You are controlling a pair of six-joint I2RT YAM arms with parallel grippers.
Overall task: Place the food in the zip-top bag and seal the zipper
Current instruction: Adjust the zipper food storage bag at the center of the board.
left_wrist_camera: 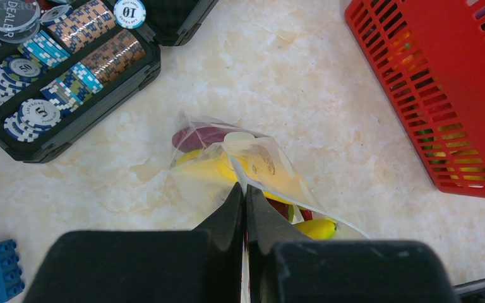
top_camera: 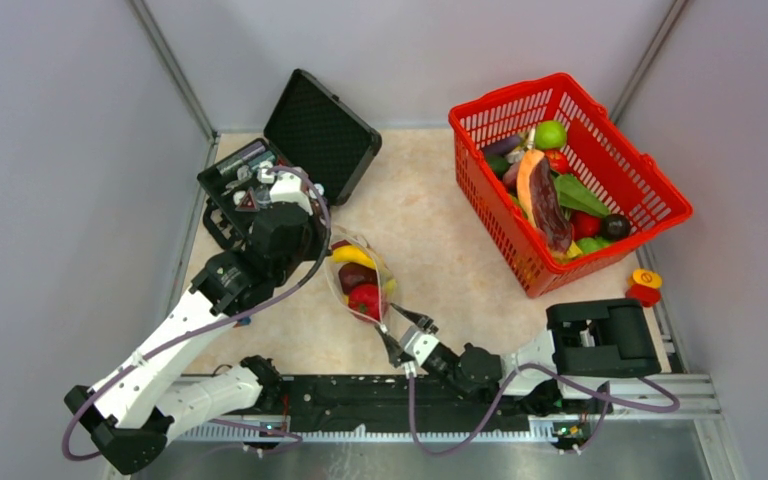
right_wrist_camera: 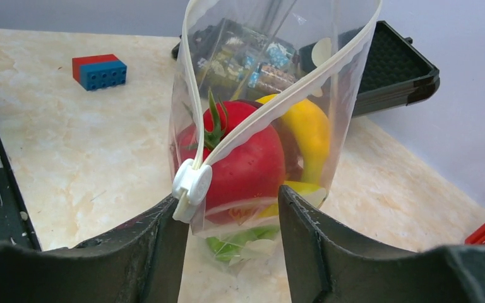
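The zip-top bag (right_wrist_camera: 252, 69) is pinched upright by the closed left gripper (left_wrist_camera: 245, 201), so the slider (right_wrist_camera: 191, 185) at the near end of the zipper (right_wrist_camera: 290, 95) is straddled, ungripped, by the half-open right gripper (right_wrist_camera: 230, 211).

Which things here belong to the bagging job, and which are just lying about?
Part of the job: zip-top bag, its zipper, the tomato and banana inside, the red basket of more toy food, the left gripper pinching the bag, the right gripper open around it.
Just lying about: poker chip case, red-and-blue toy brick, small red-and-yellow object beside the basket.
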